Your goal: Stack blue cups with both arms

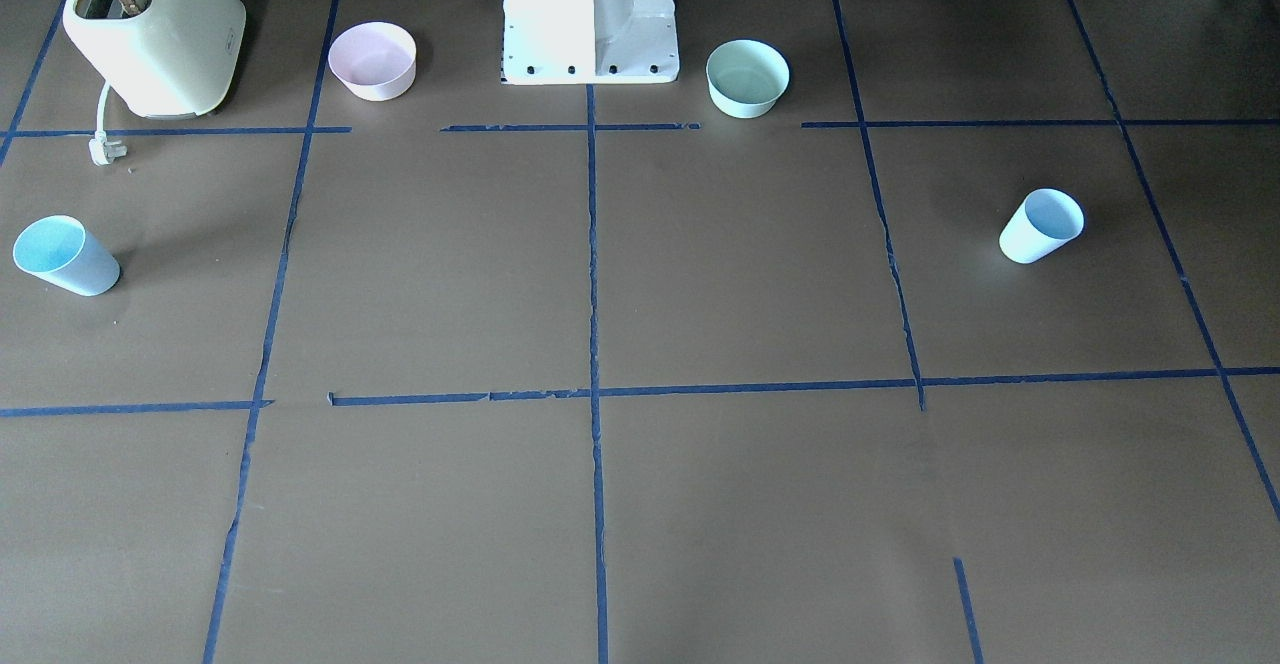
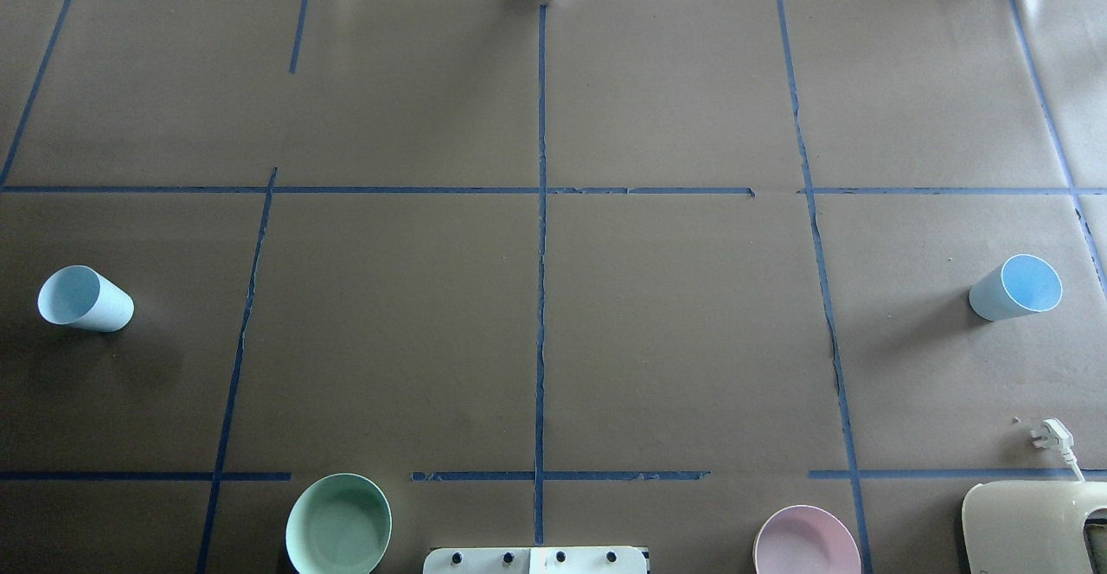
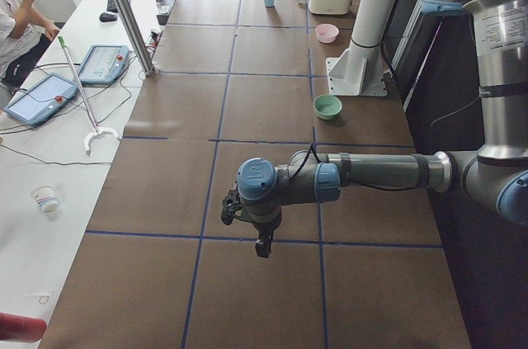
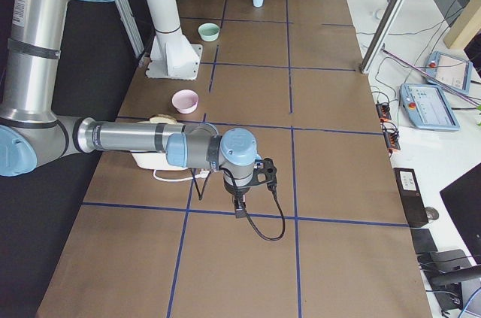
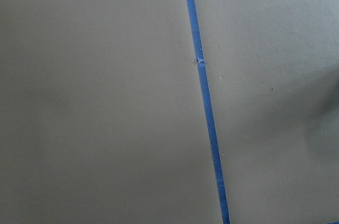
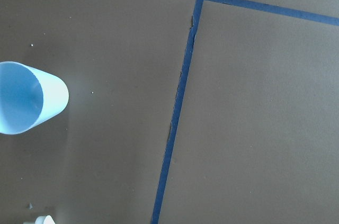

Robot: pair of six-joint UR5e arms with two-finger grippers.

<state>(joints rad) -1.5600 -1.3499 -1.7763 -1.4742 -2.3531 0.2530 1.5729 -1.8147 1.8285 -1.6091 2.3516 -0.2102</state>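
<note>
Hanging out over the table (image 2: 675,341) at its left end, the left arm (image 3: 371,172) keeps its forearm level. The left hand (image 3: 263,250) points straight down and appears to sit clear of the surface; I cannot tell from this side angle whether its fingers are spread or pressed together. The left blue cup (image 2: 85,299) stands upright near that edge. Further along, the mint-green bowl (image 2: 339,524) and pink bowl (image 2: 806,543) flank the white pedestal (image 2: 536,559). At the far end the right arm (image 4: 128,137) mirrors the pose. The right hand (image 4: 239,214) points down, grip equally unreadable. The right blue cup (image 2: 1016,287) stands upright, well apart from its twin.
</note>
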